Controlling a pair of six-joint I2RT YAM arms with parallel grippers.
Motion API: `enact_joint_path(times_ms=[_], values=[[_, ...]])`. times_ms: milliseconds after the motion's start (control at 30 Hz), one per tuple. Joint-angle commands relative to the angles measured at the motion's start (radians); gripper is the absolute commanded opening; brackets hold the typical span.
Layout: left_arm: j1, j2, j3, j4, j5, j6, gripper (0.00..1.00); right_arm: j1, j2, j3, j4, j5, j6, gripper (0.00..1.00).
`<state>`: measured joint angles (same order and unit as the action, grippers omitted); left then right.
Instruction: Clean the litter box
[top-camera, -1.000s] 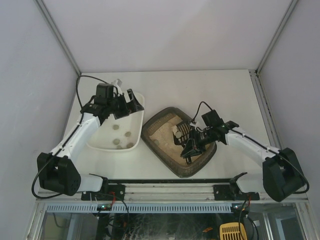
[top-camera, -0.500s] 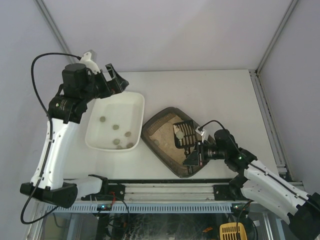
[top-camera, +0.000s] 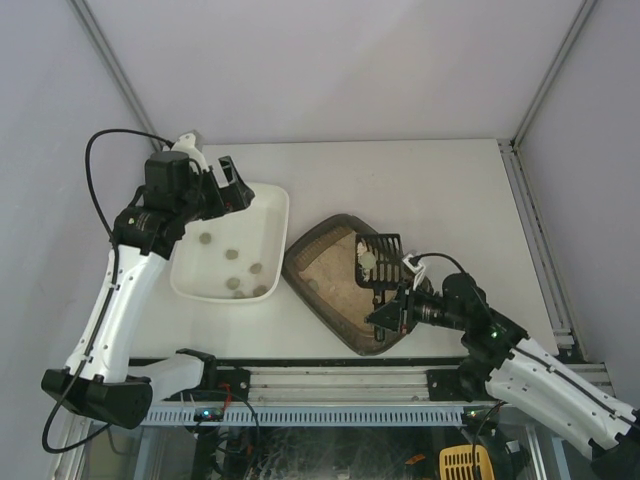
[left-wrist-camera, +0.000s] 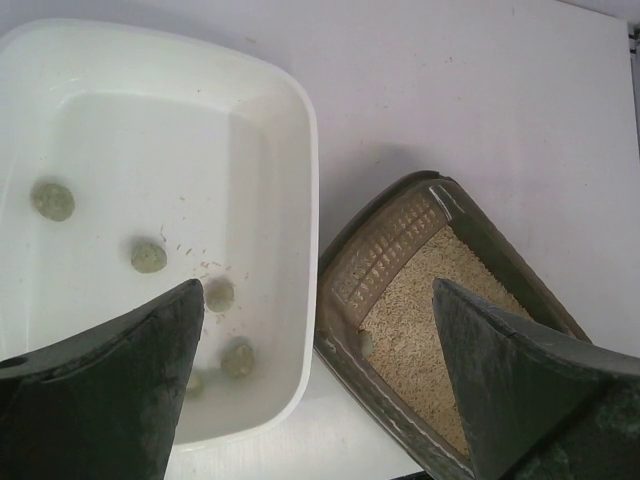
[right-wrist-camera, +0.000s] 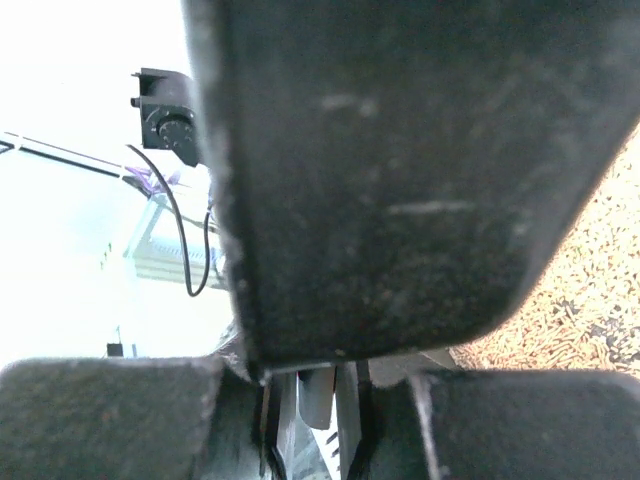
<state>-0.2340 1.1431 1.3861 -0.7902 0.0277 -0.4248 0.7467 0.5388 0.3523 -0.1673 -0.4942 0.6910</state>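
Note:
The dark grey-brown litter box (top-camera: 312, 243) sits at the table's middle and holds beige litter (top-camera: 330, 270). It also shows in the left wrist view (left-wrist-camera: 390, 250), with one greenish clump (left-wrist-camera: 365, 343) against its near wall. My right gripper (top-camera: 396, 311) is shut on the handle of a black slotted scoop (top-camera: 384, 262). It holds the scoop over the box's right side with a pale clump (top-camera: 367, 259) in it. My left gripper (top-camera: 226, 184) is open and empty above the far left corner of the white tray (top-camera: 282, 212).
The white tray (left-wrist-camera: 306, 150) lies just left of the litter box and holds several greenish clumps (left-wrist-camera: 149, 257). The right wrist view is filled mostly by the dark scoop, with its own fingers along the bottom, with litter (right-wrist-camera: 600, 290) at the right edge. Metal rails run along the near table edge (top-camera: 340, 362).
The right arm drew back toward the near edge and lifted the scoop with the clump. The left arm rose away from the tray and stays high above its far corner.

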Motion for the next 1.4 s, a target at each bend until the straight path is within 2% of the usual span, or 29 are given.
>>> enact_joint_path(times_ms=[0,167,300,433,600,633,667,800,933,1067,1200,1333,1367], values=[[0.003,-0.030,-0.013,0.045,-0.011,0.024,1.00,0.017,0.015,0.033,0.051,0.038,-0.030,0.00],[0.003,-0.039,-0.022,0.048,-0.004,0.026,1.00,-0.069,-0.056,0.000,0.089,0.014,0.032,0.00],[0.005,-0.040,-0.023,0.048,-0.009,0.029,1.00,-0.054,0.026,0.035,0.033,-0.048,-0.002,0.00],[0.004,-0.043,-0.024,0.048,-0.008,0.026,1.00,-0.174,-0.044,-0.015,0.123,-0.102,0.081,0.00],[0.008,-0.036,-0.024,0.048,-0.008,0.025,1.00,-0.078,0.069,0.042,0.061,-0.131,0.027,0.00],[0.008,-0.036,-0.025,0.052,-0.003,0.022,1.00,-0.172,0.011,0.006,0.126,-0.170,0.097,0.00],[0.008,-0.035,-0.026,0.052,-0.001,0.020,1.00,-0.204,0.000,-0.011,0.154,-0.183,0.130,0.00],[0.009,-0.032,-0.022,0.049,-0.001,0.023,1.00,-0.146,0.042,-0.016,0.205,-0.224,0.171,0.00],[0.010,-0.035,-0.027,0.052,0.002,0.023,1.00,-0.241,-0.003,-0.024,0.206,-0.222,0.195,0.00],[0.011,-0.035,-0.025,0.051,0.000,0.024,1.00,-0.127,0.066,0.006,0.165,-0.199,0.147,0.00],[0.012,-0.038,-0.029,0.054,0.005,0.022,1.00,-0.258,0.009,-0.051,0.226,-0.229,0.216,0.00],[0.012,-0.036,-0.027,0.050,0.002,0.024,1.00,-0.113,0.090,-0.004,0.164,-0.192,0.146,0.00],[0.012,-0.036,-0.028,0.053,0.005,0.023,1.00,-0.118,0.083,-0.004,0.171,-0.194,0.154,0.00]])
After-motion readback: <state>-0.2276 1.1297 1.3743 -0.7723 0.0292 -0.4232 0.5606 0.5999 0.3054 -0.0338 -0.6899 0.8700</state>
